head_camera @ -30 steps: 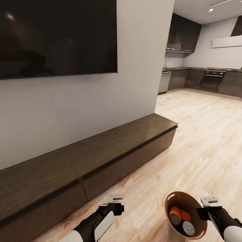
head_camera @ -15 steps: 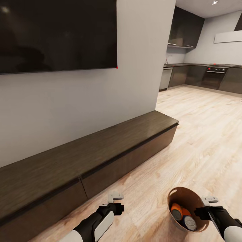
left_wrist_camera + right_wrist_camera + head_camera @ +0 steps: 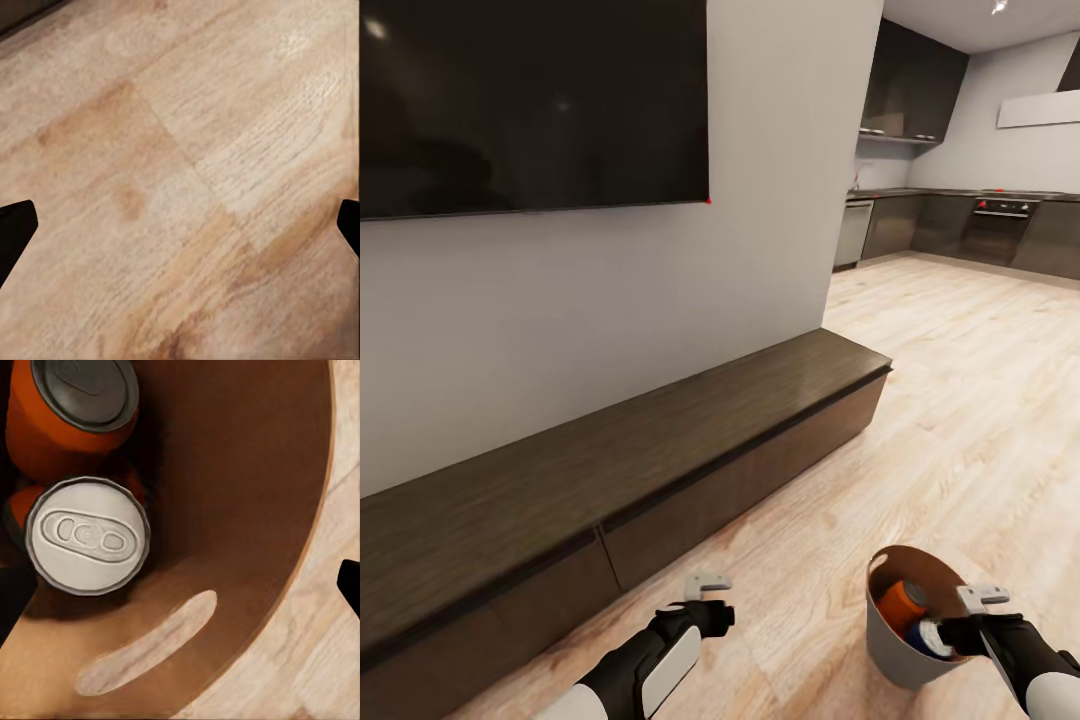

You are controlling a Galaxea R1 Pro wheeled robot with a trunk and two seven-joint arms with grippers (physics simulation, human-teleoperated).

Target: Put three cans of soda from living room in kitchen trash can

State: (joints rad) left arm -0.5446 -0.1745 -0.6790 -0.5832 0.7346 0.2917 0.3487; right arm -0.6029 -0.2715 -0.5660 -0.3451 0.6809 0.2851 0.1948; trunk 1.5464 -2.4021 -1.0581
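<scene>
Your right fingers (image 3: pixel 982 602) spread open over the tash can (image 3: pixel 905 655), cans (image 3: pixel 86 536) inside; your left fingers (image 3: pixel 707 584) spread empty over the floor (image 3: pixel 187 187).

The head camera looks forward and down from above both arms, facing the wall-mounted TV (image 3: pixel 530 105), the low cabinet (image 3: pixel 610 460) and the distant kitchen (image 3: pixel 970 225). The left wrist camera faces bare wood floor (image 3: pixel 180 180) at close range. The right wrist camera looks closely into the trash can (image 3: pixel 247 472), which the head view also shows (image 3: pixel 895 640).
</scene>
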